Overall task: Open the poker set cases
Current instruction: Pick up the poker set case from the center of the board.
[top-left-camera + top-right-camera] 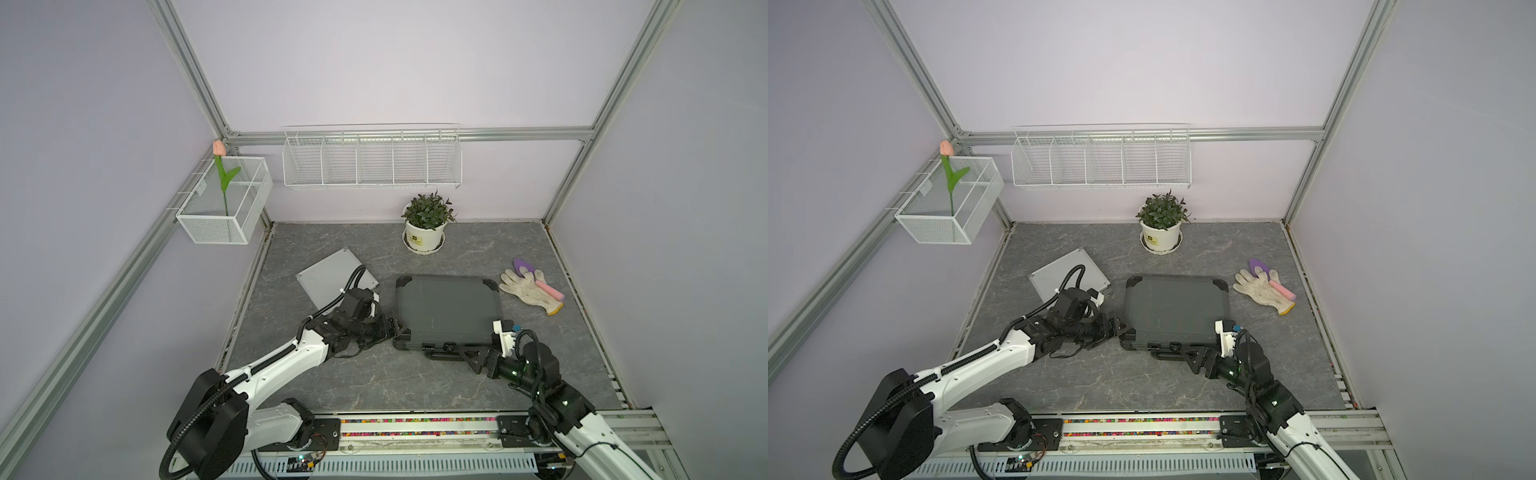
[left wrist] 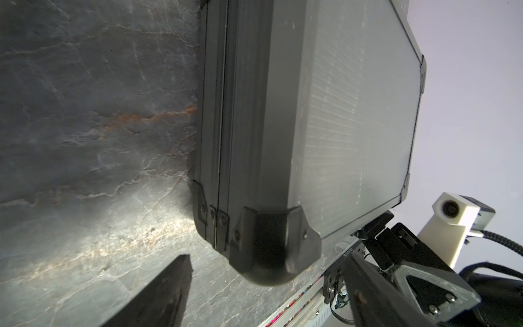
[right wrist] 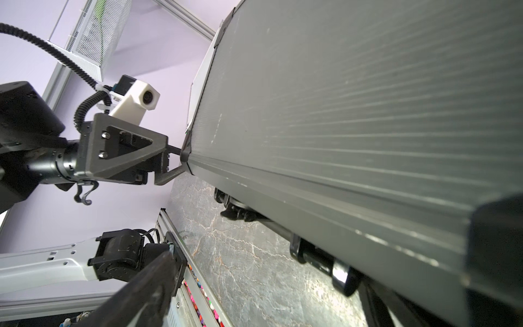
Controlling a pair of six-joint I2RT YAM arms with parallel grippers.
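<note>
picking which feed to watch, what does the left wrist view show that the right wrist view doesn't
Only left wrist: the dark grey case's short side wall, and the right arm's white camera. Only right wrist: the case's handle, the open left claw at a corner, the mesh basket. Both: the case's ribbed lid and the marble table.

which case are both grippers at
The dark grey case with black corners: the left gripper is at its near corner, the right gripper by its front handle. The silver case lies apart, behind the left arm.
</note>
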